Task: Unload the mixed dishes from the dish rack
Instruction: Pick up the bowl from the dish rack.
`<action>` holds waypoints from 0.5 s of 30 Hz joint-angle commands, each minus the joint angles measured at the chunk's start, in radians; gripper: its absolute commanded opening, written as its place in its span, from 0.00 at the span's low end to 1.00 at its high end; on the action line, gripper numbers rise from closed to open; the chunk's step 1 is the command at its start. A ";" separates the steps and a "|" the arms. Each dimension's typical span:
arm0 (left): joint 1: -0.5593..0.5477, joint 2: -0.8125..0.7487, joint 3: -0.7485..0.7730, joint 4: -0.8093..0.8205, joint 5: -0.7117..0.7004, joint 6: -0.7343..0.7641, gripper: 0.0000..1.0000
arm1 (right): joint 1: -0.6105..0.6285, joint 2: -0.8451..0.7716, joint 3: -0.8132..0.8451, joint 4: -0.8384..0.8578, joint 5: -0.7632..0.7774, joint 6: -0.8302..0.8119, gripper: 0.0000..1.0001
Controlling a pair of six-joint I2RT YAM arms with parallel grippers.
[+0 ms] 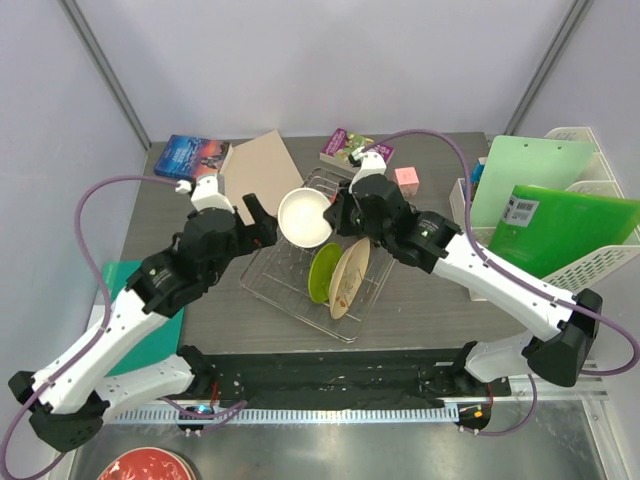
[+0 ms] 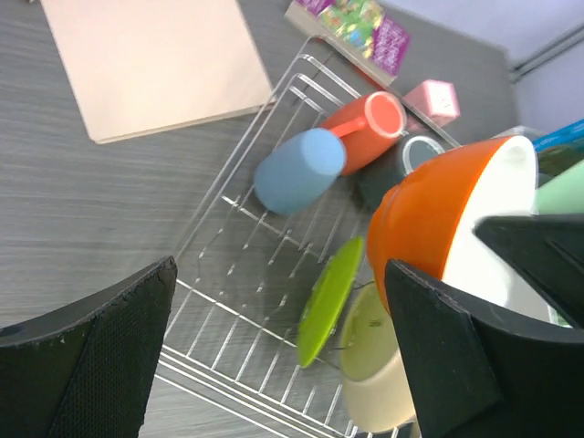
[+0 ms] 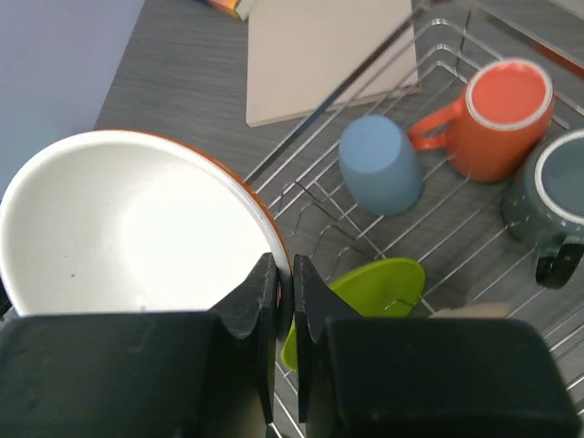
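Note:
A bowl (image 1: 306,217), white inside and orange outside, hangs over the far left of the silver wire dish rack (image 1: 290,290). My right gripper (image 1: 338,215) (image 3: 285,283) is shut on the bowl's (image 3: 128,228) rim. My left gripper (image 1: 262,222) (image 2: 278,356) is open just left of the bowl (image 2: 438,214), whose orange side lies by its right finger. In the rack a lime green plate (image 1: 323,272) and a beige plate (image 1: 350,278) stand on edge. A light blue mug (image 2: 299,171), an orange mug (image 2: 365,128) and a dark grey mug (image 2: 406,164) lie at the far end.
A beige board (image 1: 262,168), two books (image 1: 192,155) (image 1: 350,148) and a pink cube (image 1: 406,178) lie behind the rack. A white basket (image 1: 600,265) holding green folders stands at the right. A teal mat (image 1: 120,280) lies left, and a red bowl (image 1: 145,465) sits below the table edge.

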State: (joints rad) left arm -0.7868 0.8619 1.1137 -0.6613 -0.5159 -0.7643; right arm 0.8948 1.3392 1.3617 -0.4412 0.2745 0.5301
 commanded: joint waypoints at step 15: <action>0.003 0.034 0.006 0.120 0.040 0.022 0.93 | -0.002 0.003 -0.069 0.009 0.012 0.051 0.01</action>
State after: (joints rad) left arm -0.7792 0.9436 1.1210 -0.6258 -0.4694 -0.7403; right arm 0.8806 1.3483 1.2736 -0.4763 0.2657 0.5808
